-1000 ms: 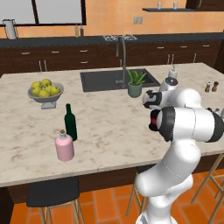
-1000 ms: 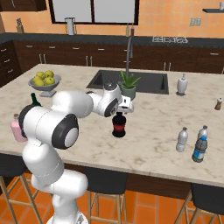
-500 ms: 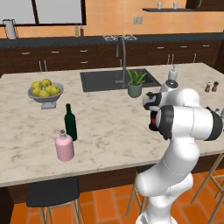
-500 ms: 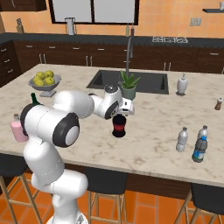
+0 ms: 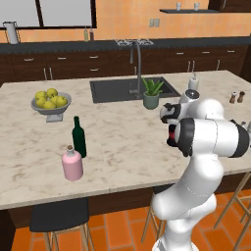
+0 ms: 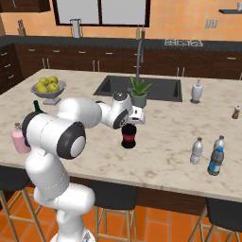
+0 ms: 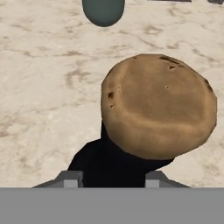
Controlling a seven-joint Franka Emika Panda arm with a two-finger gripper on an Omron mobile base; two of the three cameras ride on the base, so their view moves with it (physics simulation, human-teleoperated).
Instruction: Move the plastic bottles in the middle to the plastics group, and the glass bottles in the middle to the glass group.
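Starting left of the sink (image 6: pixel 142 87), the glass group (image 5: pixel 74 154) is seen unjoined, the black bottle (image 6: pixel 128 136) before the sink is grasped by the clenched gripper (image 6: pixel 133 118), and three plastic bottles (image 6: pixel 208 155) are grouped rightward.

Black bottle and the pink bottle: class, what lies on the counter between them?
In the left base view, between the pink bottle and the black bottle, the marble counter is bare, except for the dark green bottle right beside the pink one.

Glossy white arm (image 5: pixel 206 142), rounded fat segments, dark grey joint bands; small grey fingertips (image 7: pixel 70 178) on end effector (image 7: pixel 113 179).
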